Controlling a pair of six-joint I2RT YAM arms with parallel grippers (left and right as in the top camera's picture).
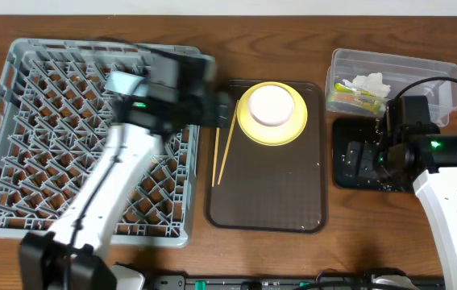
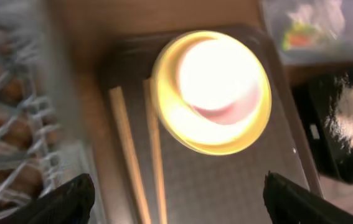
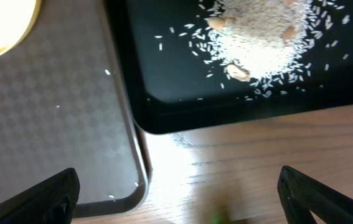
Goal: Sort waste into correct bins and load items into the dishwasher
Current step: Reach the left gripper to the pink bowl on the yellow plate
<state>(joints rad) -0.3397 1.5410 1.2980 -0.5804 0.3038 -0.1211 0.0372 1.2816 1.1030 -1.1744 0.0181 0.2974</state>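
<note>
A round yellow plate [image 1: 248,127] with a small cream-white bowl [image 1: 270,105] on it sits at the far end of the brown tray [image 1: 268,193]. Two chopsticks [image 1: 224,149] lie at the tray's left edge. My left gripper [image 1: 212,105] is open and empty, between the grey dish rack [image 1: 18,121] and the plate. In the left wrist view its fingers [image 2: 176,208] straddle the chopsticks [image 2: 126,149] below the plate [image 2: 238,140]. My right gripper [image 1: 367,157] is open and empty over the black tray [image 1: 345,176], which holds rice scraps [image 3: 263,31]. The wrapper [image 1: 353,97] and tissue [image 1: 371,83] lie in the clear tub [image 1: 349,58]. I cannot make out the light blue bowl.
In the right wrist view the open fingers [image 3: 176,199] hang over bare wooden table between the brown tray's corner [image 3: 51,112] and the black tray's near edge [image 3: 164,93]. A few rice grains lie on the brown tray. Cables run near the right arm.
</note>
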